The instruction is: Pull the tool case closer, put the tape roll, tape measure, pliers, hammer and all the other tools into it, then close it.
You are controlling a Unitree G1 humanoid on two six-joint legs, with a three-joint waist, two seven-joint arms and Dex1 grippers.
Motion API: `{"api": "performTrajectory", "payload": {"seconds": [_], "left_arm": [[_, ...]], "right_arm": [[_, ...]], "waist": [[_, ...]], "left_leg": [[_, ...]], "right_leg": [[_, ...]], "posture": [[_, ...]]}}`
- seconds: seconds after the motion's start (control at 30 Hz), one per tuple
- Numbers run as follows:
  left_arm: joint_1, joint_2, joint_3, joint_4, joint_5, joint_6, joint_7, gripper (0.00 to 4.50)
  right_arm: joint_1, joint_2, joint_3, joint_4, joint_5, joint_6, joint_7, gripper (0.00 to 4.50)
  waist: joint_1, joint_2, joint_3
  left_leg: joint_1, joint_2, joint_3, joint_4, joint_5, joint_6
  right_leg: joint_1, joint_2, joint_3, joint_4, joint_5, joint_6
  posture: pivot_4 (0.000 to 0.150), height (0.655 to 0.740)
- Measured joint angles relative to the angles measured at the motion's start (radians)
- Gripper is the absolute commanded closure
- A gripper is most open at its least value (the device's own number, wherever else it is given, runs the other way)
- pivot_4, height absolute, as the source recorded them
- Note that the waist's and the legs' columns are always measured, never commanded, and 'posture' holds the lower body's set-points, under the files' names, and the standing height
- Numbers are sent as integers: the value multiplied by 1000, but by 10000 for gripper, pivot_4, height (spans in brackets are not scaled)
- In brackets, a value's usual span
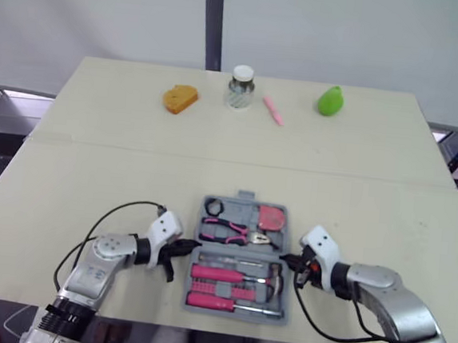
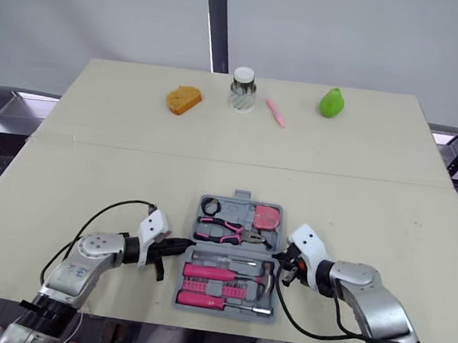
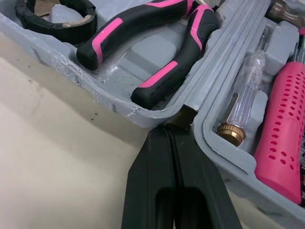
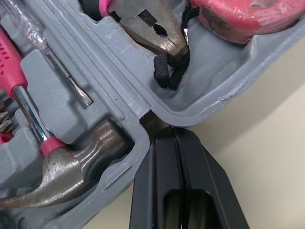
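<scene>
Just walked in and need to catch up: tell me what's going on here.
The robot's left gripper and right gripper are both shut, their tips at the middle fold of the open tool case, one on each side. The pliers, tape measure, tape roll and hammer already lie in their slots. The case is not yet closed.

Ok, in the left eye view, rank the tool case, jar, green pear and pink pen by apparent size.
1. tool case, largest by far, though also nearest the camera.
2. jar and green pear: too alike to rank.
3. pink pen, smallest.
</scene>
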Motion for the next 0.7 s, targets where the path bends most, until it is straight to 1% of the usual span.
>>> {"api": "performTrajectory", "payload": {"seconds": [0.7], "left_arm": [[91, 18, 19, -92, -24, 44, 35, 45000]], "right_arm": [[53, 12, 6, -68, 4, 40, -4, 44801]], "waist": [[-14, 0, 0]], "left_leg": [[1, 0, 0, 0, 0, 0]], "right_leg": [[0, -1, 1, 0, 0, 0]], "posture": [[1500, 7159]]}}
